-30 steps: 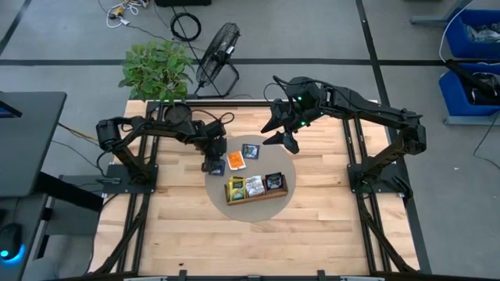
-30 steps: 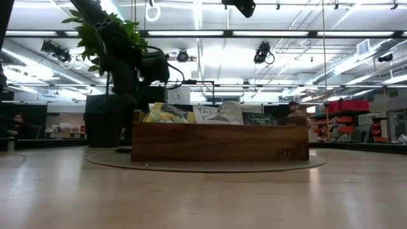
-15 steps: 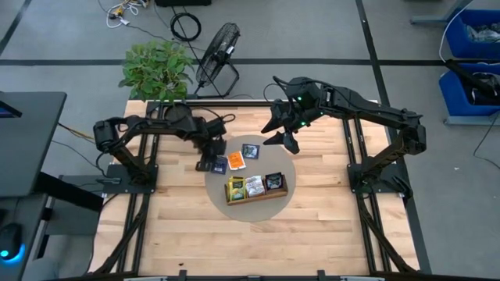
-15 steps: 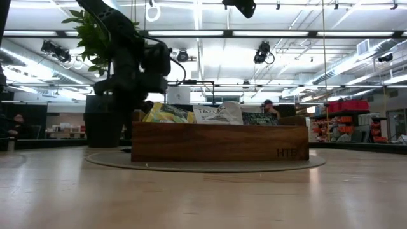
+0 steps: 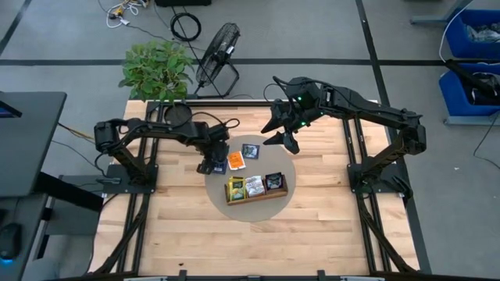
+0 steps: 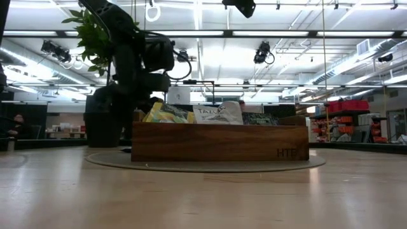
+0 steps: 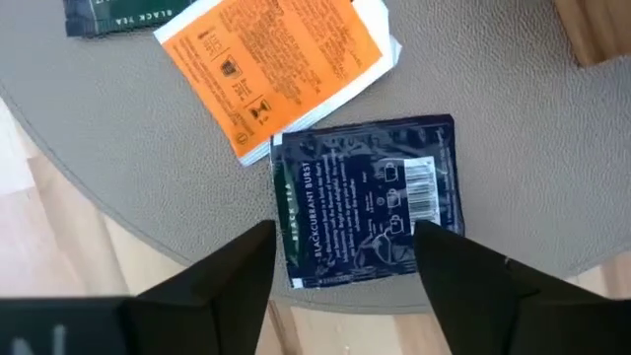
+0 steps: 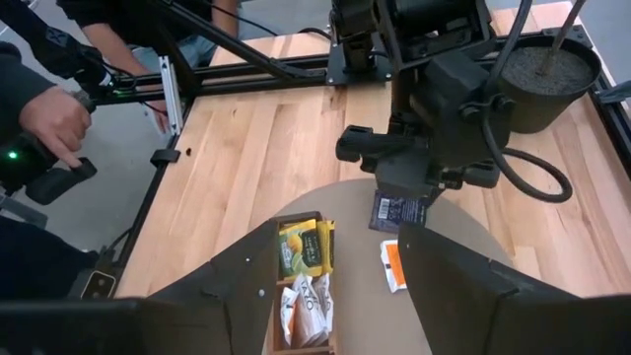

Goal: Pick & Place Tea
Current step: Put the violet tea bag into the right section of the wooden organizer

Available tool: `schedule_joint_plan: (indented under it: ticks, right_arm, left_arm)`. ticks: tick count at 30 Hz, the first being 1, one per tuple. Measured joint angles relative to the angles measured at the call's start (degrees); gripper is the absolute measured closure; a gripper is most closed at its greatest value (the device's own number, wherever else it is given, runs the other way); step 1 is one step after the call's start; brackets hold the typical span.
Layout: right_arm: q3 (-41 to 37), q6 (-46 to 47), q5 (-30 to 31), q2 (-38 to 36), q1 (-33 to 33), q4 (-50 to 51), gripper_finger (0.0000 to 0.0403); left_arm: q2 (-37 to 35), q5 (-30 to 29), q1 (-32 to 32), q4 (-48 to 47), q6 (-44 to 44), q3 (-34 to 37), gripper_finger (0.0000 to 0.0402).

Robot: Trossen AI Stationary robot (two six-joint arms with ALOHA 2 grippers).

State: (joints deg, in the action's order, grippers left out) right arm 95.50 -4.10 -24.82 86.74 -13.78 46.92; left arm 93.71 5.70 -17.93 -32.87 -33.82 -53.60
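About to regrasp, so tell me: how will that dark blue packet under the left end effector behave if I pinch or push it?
The dark blue packet looks thin and flat, so probably light and floppy. Lying flush on the grey mat, it may slide rather than lift.

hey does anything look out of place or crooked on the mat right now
Slightly. The dark blue packet lies askew at the round mat's edge, one corner just inside it, overlapping the orange packet. The open left end effector hovers above it.
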Motion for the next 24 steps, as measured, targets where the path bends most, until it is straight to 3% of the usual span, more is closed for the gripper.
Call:
schedule_joint_plan:
  ticks: [17,20,24]
  right_arm:
    - [0.0,0.2,0.0,0.0,0.0,0.1,0.0186]
    - [0.0,0.2,0.0,0.0,0.0,0.2,0.0186]
    - [0.0,0.2,0.0,0.0,0.0,0.2,0.0186]
  left_arm:
    - [4.8,0.2,0.0,1.1,-1.4,0.0,0.0096]
    - [5.8,0.6,0.0,1.0,-1.4,-0.2,0.01]
    - [7.1,1.0,0.0,0.7,-1.4,-0.2,0.0134]
